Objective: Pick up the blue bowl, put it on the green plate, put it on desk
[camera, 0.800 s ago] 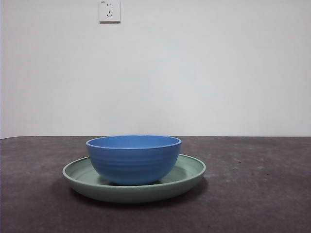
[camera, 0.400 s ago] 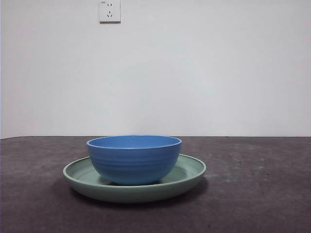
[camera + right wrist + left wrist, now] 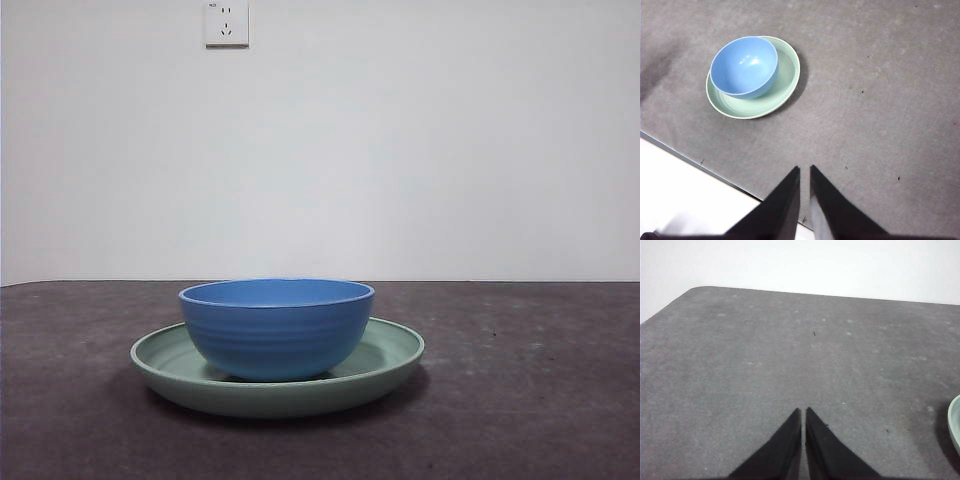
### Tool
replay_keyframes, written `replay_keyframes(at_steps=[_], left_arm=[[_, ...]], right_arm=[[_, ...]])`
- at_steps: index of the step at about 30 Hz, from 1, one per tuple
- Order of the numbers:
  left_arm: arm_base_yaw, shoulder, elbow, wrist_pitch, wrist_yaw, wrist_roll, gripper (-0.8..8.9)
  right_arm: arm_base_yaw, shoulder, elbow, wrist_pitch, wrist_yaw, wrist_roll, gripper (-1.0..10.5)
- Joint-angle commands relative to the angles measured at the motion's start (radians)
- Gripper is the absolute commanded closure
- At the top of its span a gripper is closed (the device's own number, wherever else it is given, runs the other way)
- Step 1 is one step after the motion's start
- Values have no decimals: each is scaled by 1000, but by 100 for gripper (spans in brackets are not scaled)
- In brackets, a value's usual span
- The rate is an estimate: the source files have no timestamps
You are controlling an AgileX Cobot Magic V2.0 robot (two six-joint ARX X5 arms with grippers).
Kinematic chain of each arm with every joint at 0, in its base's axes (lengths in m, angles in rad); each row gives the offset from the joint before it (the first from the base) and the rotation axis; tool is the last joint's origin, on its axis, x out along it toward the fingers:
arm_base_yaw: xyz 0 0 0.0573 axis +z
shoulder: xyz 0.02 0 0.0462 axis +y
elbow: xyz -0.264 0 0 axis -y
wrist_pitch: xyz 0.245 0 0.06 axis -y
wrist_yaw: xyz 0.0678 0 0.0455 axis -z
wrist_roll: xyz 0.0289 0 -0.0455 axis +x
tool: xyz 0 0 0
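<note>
Blue bowl (image 3: pixel 276 330): round and deep, a medium blue with faint horizontal ridges running around its outer wall. The inside is smooth and catches a couple of pale glints in the right wrist view (image 3: pixel 744 66). It stands upright.

Where the bowl is: it sits inside the green plate (image 3: pixel 390 355), resting on the plate's floor. From above it lies off-centre, close against one side of the rim, leaving a wide crescent of green bare on the other side.

Green plate: wide, shallow, pale mint, with a raised rim and faint concentric rings (image 3: pixel 785 85). It is clearly broader than the bowl. Only a sliver of its rim shows at the edge of the left wrist view (image 3: pixel 955 425).

Desk (image 3: pixel 530 400): a dark grey-brown matte top, speckled and rough. The plate lies flat on it and casts a soft shadow.

Left gripper (image 3: pixel 803 412): jaws pressed almost together with nothing between them, over bare desk, well apart from the plate.

Right gripper (image 3: pixel 804 170): jaws nearly closed and empty, high above the desk near its edge, well apart from the bowl and plate.

Wall: plain white, with a socket (image 3: pixel 226 23) high up.
</note>
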Motion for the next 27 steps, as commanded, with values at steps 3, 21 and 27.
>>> replay_keyframes(at_steps=[3,21,27], left_arm=[[2,-1,-21,-7,-3,-3,795],[2,-1,-21,-7,-3,-3,795],[2,-1,-21,-7,-3,-3,794]], right_arm=[[8,4,15,-34,0,-8,919],[-505,-329,-620,787,2,-140,919],[-636,-542,-961,967,11,-166,919]])
